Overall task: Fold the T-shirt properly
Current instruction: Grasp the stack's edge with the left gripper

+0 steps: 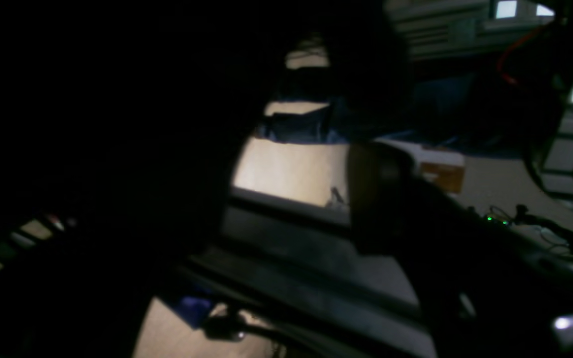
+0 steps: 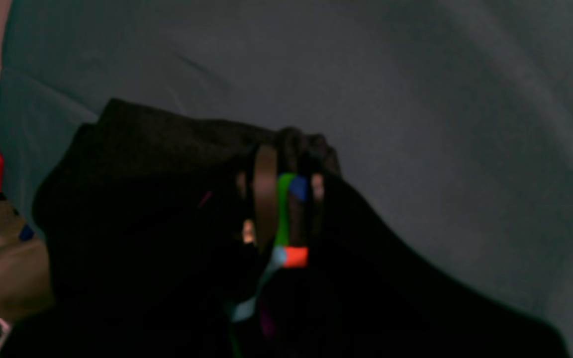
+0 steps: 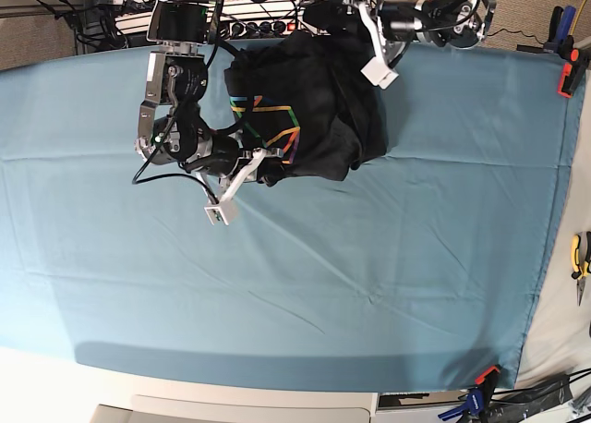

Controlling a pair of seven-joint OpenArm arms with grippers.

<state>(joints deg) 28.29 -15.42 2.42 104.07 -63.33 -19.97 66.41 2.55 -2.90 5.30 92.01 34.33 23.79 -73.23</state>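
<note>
The black T-shirt (image 3: 319, 100) lies bunched at the back middle of the teal table cloth (image 3: 369, 257), with its rainbow line print (image 3: 268, 118) facing up on the left part. My right gripper (image 3: 263, 167) is at the shirt's near left edge. In the right wrist view this gripper (image 2: 291, 199) is shut on a fold of the T-shirt (image 2: 142, 199), with coloured print showing between the fingers. My left gripper (image 3: 323, 21) hangs at the shirt's far edge by the table's back. In the left wrist view it (image 1: 291, 189) stands open; one dark finger (image 1: 381, 194) shows, and the left side is too dark to read.
Cables and a power strip (image 3: 259, 26) run along the table's back edge. Orange clamps hold the cloth at the right edge (image 3: 565, 77) and the front right corner (image 3: 480, 379). Pliers (image 3: 580, 257) lie off the right side. The cloth spreads wide toward the front.
</note>
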